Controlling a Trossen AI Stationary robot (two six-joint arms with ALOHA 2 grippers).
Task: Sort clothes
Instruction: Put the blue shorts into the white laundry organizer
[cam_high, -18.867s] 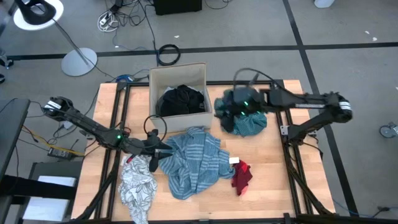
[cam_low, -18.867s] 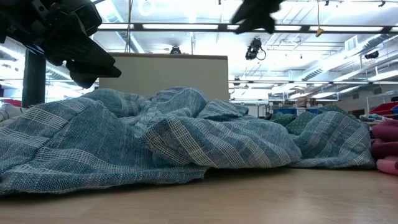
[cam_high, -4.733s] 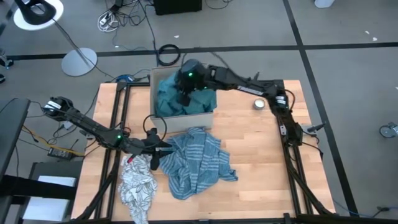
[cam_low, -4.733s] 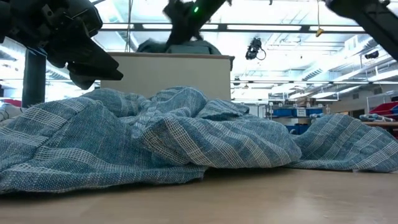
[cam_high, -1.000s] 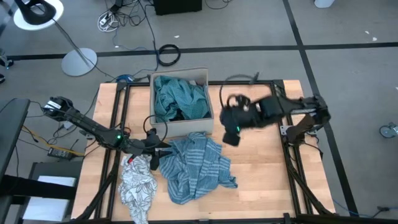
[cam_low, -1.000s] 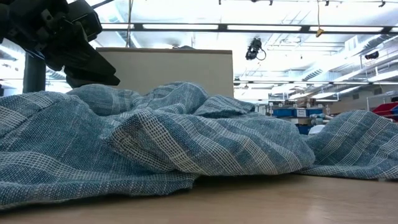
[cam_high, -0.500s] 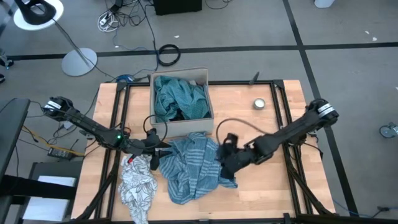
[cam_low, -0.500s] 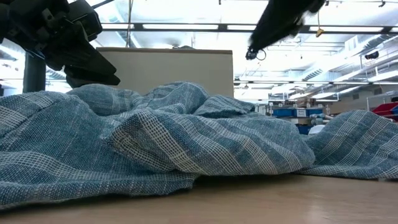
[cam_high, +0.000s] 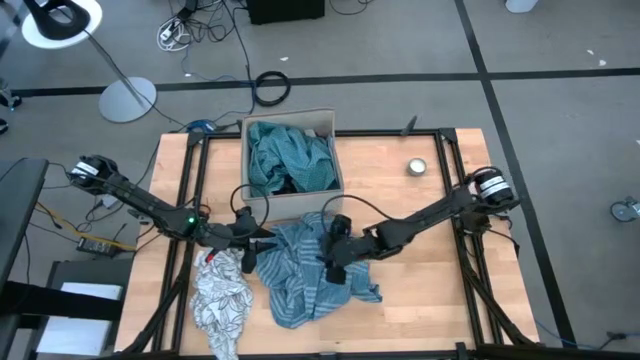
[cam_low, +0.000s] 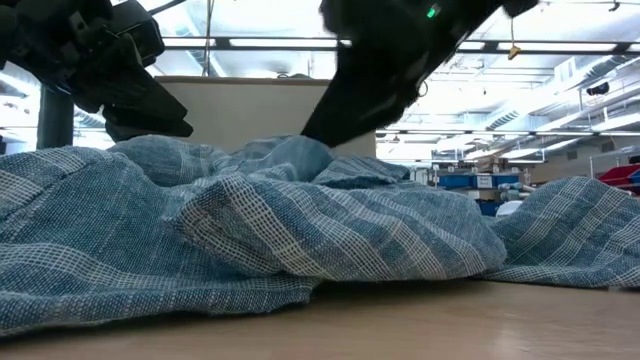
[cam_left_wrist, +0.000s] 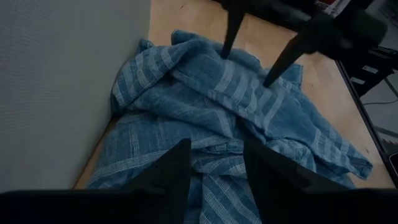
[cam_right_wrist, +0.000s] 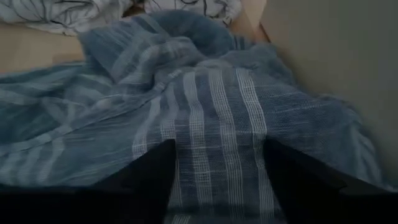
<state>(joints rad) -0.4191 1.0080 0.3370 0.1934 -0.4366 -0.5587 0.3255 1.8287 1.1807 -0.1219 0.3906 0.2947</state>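
Observation:
A blue-striped cloth (cam_high: 310, 265) lies crumpled on the table in front of a tan cardboard box (cam_high: 325, 120). A teal cloth (cam_high: 290, 160) fills the box. A white-grey patterned cloth (cam_high: 222, 300) lies at the near left. My right gripper (cam_high: 335, 255) is open over the middle of the striped cloth, its fingers pointing down; it also shows in the left wrist view (cam_left_wrist: 245, 68). My left gripper (cam_high: 250, 243) is open and hangs above the striped cloth's left edge (cam_left_wrist: 155, 137), by the box's front wall. My right gripper comes at the striped cloth from above, fingers apart, over a raised fold in its middle (cam_left_wrist: 249, 87). The fingertips (cam_left_wrist: 268, 79) reach down toward the cloth's surface. Whether they touch or press it, I cannot tell. The cloth lies slack on the table.
A small round tin (cam_high: 417, 167) sits on the table at the far right. The box's front wall (cam_left_wrist: 62, 93) stands close beside my left gripper. Bare wood (cam_high: 430, 290) shows to the right of the striped cloth.
My right gripper has gone from beside the box toward the table's near edge and then left, coming down over the middle of the striped cloth. The striped cloth lies as it did.

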